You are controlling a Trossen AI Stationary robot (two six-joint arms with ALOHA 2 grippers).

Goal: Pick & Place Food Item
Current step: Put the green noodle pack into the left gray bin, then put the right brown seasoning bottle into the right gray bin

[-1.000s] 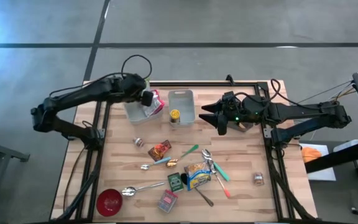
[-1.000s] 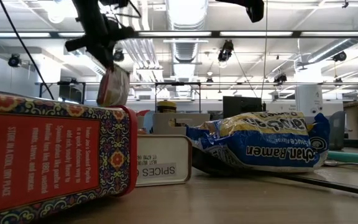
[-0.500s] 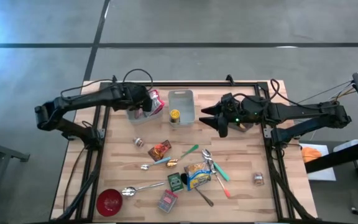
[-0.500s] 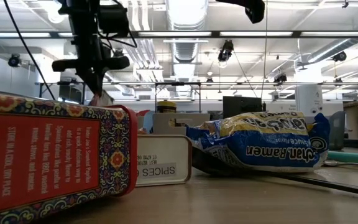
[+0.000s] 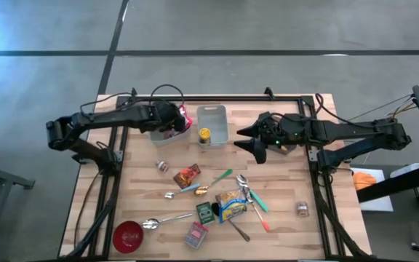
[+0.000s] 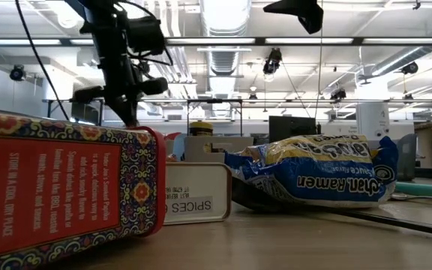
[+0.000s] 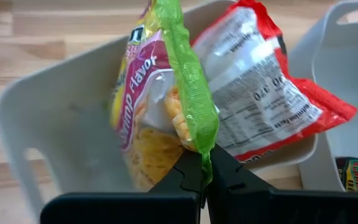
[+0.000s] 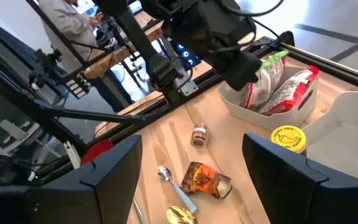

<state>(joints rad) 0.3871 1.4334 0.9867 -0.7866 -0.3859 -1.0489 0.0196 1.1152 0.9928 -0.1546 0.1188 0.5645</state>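
Note:
A noodle packet [image 7: 145, 118] with a green sealed edge stands in the white bin [image 5: 158, 135] at the table's far left, beside a red packet [image 7: 260, 99] that leans on the bin's rim. My left gripper [image 5: 172, 125] is over that bin, shut on the noodle packet. In the low view the left arm [image 6: 122, 82] reaches down behind a red tin, which hides the packet. My right gripper [image 5: 257, 142] hangs open above the table, right of a second white bin [image 5: 212, 116], with nothing between its fingers [image 8: 114, 168]. My left gripper pinches the packet's green sealed edge [image 7: 197, 134] between its two fingertips [image 7: 188, 174], at one end of that edge. The fingers slant down from above. The packet stands on edge below them, its lower part inside the bin and against the red packet.
A yellow-lidded jar [image 5: 205, 135] stands in the second bin. The table's middle and near part hold a snack packet [image 5: 187, 175], spoons [image 5: 167, 218], a blue ramen packet [image 5: 231, 204], tins [image 5: 196, 233], a red bowl [image 5: 128, 236] and small jars [image 5: 302, 209].
My left gripper has gone down toward the left bin with the noodle packet and has rolled at the wrist. The packet, which hung clear above the bin, now sits inside it. In the low view it has sunk out of sight behind the red tin.

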